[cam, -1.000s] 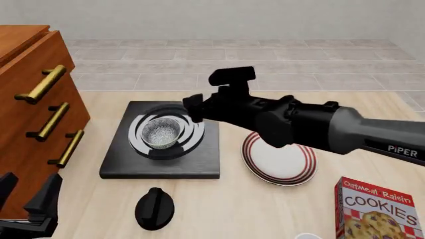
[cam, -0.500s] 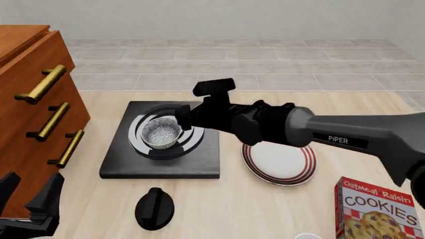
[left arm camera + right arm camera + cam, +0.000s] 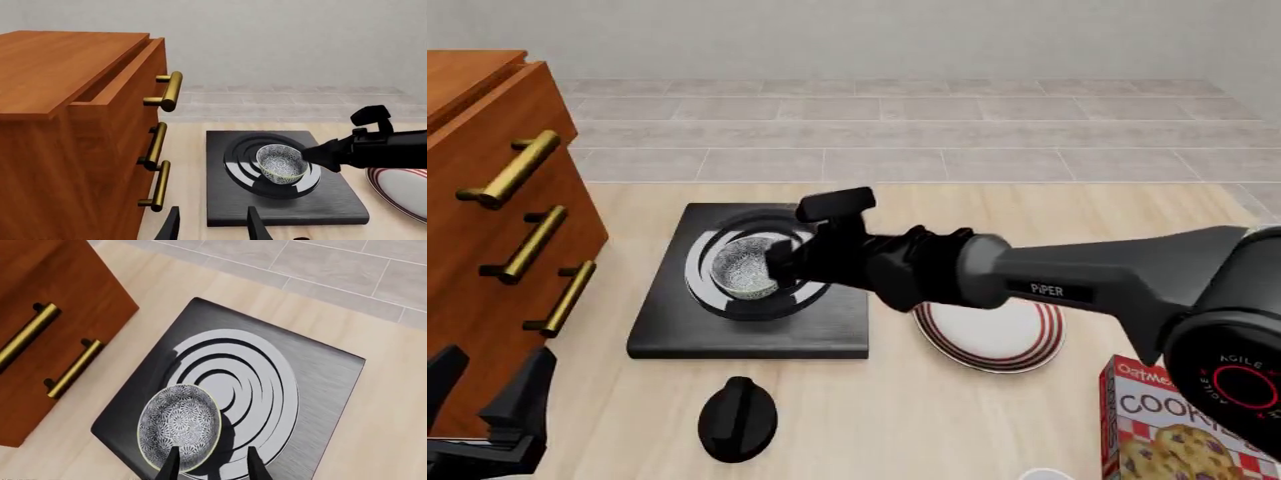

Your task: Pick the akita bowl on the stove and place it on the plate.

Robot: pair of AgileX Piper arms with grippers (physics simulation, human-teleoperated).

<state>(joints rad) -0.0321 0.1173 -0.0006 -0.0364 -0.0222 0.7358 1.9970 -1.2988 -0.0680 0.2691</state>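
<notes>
The bowl [image 3: 179, 427] sits upright on the stove [image 3: 320, 385], off the centre of the silver rings, toward the cabinet [image 3: 487, 200] side. The right end effector [image 3: 210, 460] is at the bowl's near rim; its 2 fingers [image 3: 172, 465] are parted a little, one over the rim and one outside it. From the front view the wrist hides the tips, so contact is hard to confirm; it seems to hold nothing yet. To grip well, one finger should drop inside the wall and one outside, low enough not to slip off, then close squarely and lift straight up before moving across to the plate [image 3: 994, 335], which lies just beside the stove. The left end effector [image 3: 487, 410] rests open and empty at the table's near edge.
</notes>
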